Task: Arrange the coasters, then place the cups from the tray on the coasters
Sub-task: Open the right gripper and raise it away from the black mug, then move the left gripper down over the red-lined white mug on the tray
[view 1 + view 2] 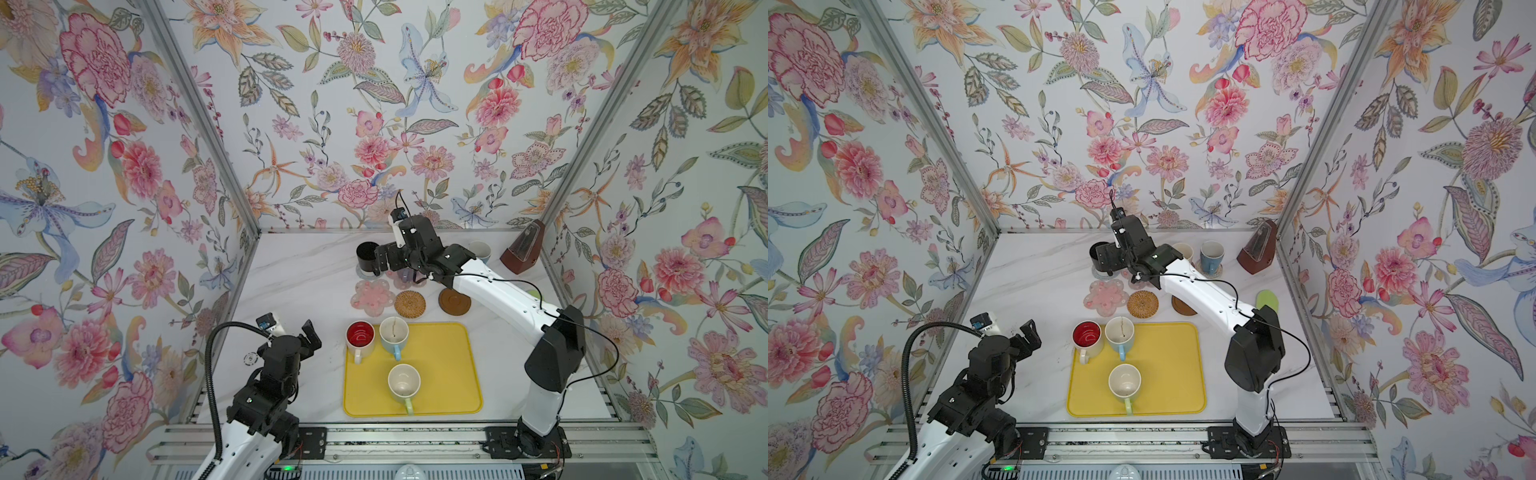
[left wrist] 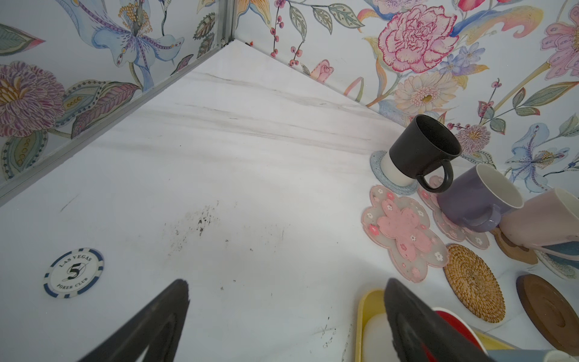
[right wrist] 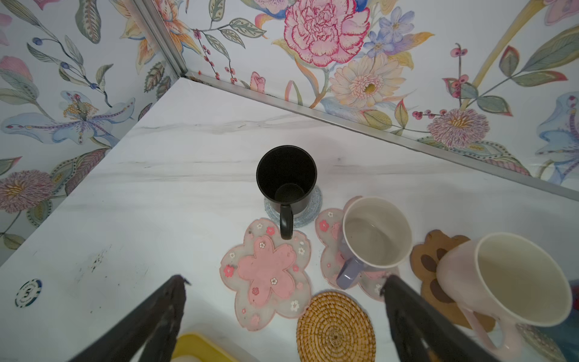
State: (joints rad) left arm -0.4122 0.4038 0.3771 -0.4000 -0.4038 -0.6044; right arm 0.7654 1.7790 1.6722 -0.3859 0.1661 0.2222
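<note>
Mug drop-off step, by the look of it: black mug (image 3: 283, 178) is parked upright on the grey woven coaster (image 3: 308, 216), straight ahead of the right jaws. Those are spread wide w/ nothing pinched and no contact w/ the mug. Its handle is pointed back toward them.

Purple mug (image 3: 376, 235) and pink mug (image 3: 517, 279) are seated on coasters off to one side of the right jaws, and blue mug (image 1: 1211, 253) beyond those. So 4 placed, 3 to go imo: white mug w/ red inside (image 1: 360, 334), light blue mug (image 1: 394, 328) and green mug (image 1: 404, 380) sit on the yellow tray (image 1: 449, 374).

Free spots: pink flower coaster (image 3: 266, 272) and rattan coaster (image 3: 335, 329) in the gap between the right jaws, wooden disc (image 1: 454, 301) nearby.

Left jaws are spread too, empty, hung just beside the tray corner, white mug closest.

Next move prob calls for the right jaws to be backed off w/o the handle being clipped. Then a tray mug would need to be gripped and carried to a free coaster.
</note>
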